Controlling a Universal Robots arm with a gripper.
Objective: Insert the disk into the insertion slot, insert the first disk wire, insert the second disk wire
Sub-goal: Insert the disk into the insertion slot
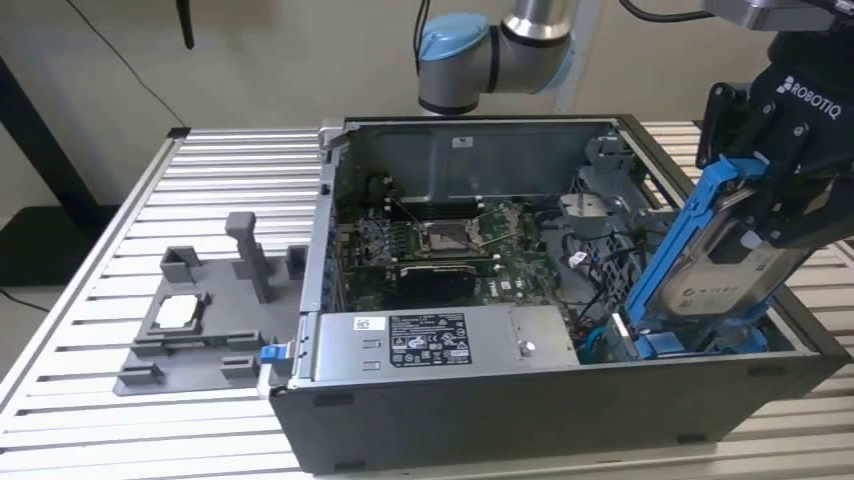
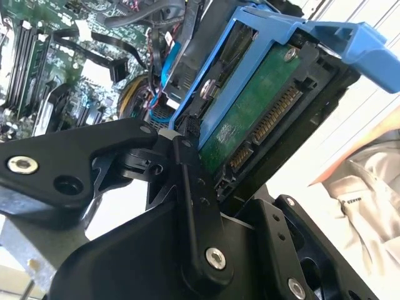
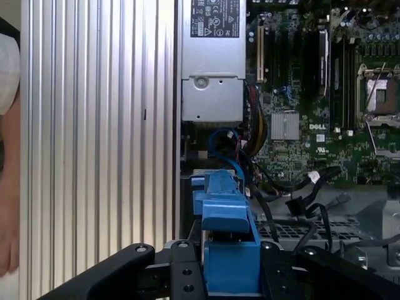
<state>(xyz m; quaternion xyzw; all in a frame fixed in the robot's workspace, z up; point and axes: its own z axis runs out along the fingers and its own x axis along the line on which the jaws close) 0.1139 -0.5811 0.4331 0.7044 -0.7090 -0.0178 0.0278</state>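
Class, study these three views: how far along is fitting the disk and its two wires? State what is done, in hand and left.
Done: the gripper is shut on the disk in its blue carrier. In hand: the disk hangs tilted, lower end at the insertion slot, not seated. Left: seating it and both wires; the disk's connector is bare.

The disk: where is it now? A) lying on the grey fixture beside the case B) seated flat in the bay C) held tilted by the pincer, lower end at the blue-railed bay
C: in the exterior view the pincer clamps the disk, tilted, lower end at the insertion slot.
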